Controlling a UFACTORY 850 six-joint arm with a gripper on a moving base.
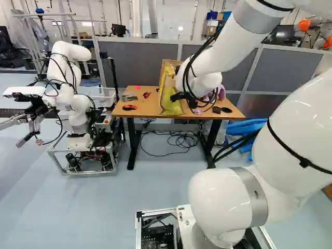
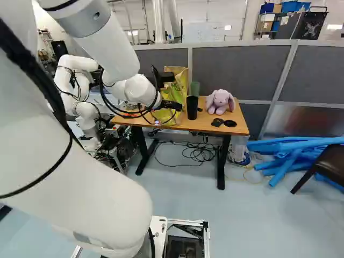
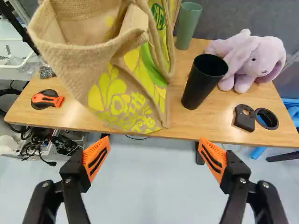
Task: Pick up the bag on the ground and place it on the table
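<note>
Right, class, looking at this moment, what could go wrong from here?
The bag reaches the table's front edge, so a nudge might tip it off. The black cup stands close beside it and could be knocked over. The open hand looks near the bag; moving forward, it may push it.

2 base views: behind arm (image 1: 228, 199), 1 left, 1 right; both face ahead, a little down, table (image 3: 70, 111) farther off; both share table, bag (image 3: 128, 95), partition (image 2: 231, 70), another robot (image 1: 65, 93); 1 wrist view: close, faces table and down; all 3 share table, bag.
</note>
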